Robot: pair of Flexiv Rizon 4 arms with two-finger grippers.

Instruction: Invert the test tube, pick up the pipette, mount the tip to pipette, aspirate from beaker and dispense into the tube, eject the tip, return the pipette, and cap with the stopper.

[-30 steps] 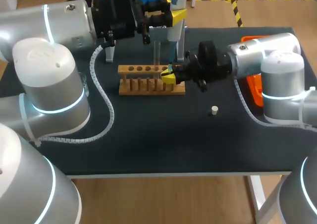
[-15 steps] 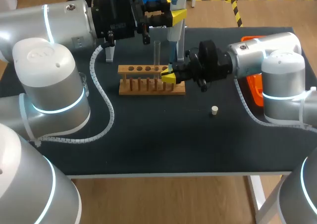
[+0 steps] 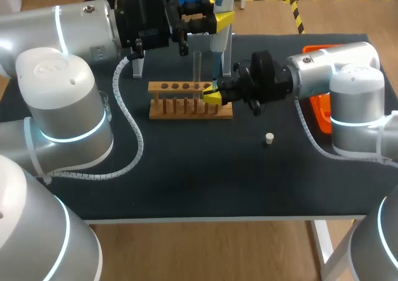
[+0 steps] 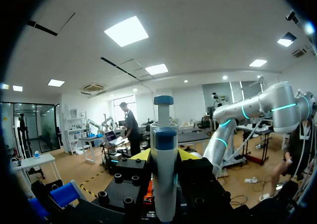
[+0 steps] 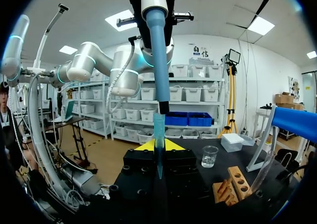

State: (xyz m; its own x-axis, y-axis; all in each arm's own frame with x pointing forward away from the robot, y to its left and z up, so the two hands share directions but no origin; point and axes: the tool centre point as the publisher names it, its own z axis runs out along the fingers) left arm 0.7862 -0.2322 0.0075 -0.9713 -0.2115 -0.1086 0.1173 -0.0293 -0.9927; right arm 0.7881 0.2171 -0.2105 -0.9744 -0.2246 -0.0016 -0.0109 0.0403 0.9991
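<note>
My left gripper [image 3: 219, 17] hangs above the rack, shut on the white pipette with a blue plunger [image 4: 163, 149], which it holds upright. In the right wrist view the pipette's blue shaft [image 5: 157, 55] comes straight down onto a translucent pipette tip [image 5: 158, 135]. My right gripper [image 3: 211, 94] [image 5: 158, 152] is shut on that tip and holds it upright under the shaft. I cannot tell whether the tip is seated. A glass test tube [image 3: 197, 66] stands in the wooden rack [image 3: 186, 101], just beside the right gripper. The beaker [image 5: 209, 156] stands farther off. A small stopper [image 3: 268, 138] lies on the mat.
The blue-and-white pipette stand [image 3: 208, 38] is behind the rack. An orange tray [image 3: 319, 114] lies at the right edge, partly under my right arm. My left arm's cable [image 3: 127, 116] loops over the mat left of the rack.
</note>
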